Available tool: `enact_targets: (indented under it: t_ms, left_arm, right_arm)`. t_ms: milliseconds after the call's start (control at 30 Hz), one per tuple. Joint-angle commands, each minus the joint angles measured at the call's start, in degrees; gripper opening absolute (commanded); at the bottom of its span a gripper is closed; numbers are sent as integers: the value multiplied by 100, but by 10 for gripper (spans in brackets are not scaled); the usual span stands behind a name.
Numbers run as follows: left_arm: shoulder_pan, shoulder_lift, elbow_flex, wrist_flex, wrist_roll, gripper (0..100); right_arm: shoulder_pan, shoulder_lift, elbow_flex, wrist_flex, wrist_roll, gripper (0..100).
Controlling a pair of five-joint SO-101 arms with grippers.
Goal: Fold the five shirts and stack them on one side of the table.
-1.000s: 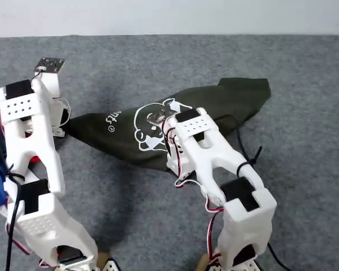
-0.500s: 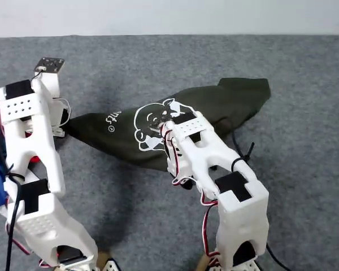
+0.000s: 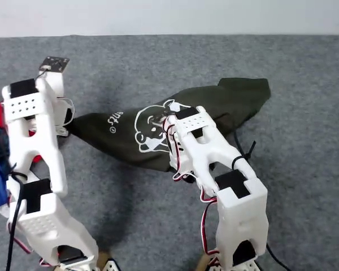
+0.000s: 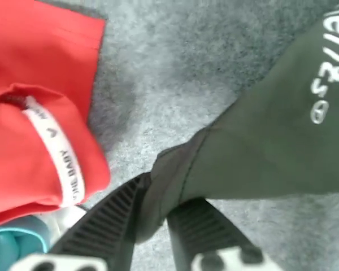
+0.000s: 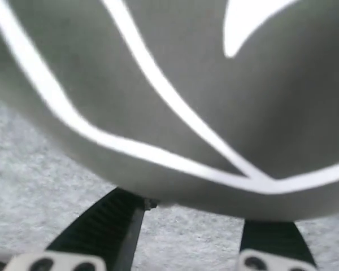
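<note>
The green shirt [image 3: 231, 101] lies stretched on the table [image 3: 305, 68]. The left gripper [image 4: 161, 195] pinches its corner, beside the red shirt [image 4: 39, 107]. The right gripper [image 5: 189, 212] stands spread at its near edge. Clamp the fabric fully, then lift both ends level.

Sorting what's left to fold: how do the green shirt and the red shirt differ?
The green shirt lies stretched across the table, white print up, its corner in the left claw. The red shirt sits at the far left, ungripped. Both rest on the table.
</note>
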Motion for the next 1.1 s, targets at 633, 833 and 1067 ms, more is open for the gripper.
enact_targets:
  t_ms: [633,833,1067]
  left_arm:
    - [193,-431,-119,26,-53,4]
    - [440,-431,-1613,862,-9,4]
    - [1046,-1354,-2571,835,-9,4]
  right_arm:
    - [664,-1719,-387,312,1231,10]
    - [1305,-3433,-501,330,1389,10]
    - [1745,-4787,-1591,321,1389,10]
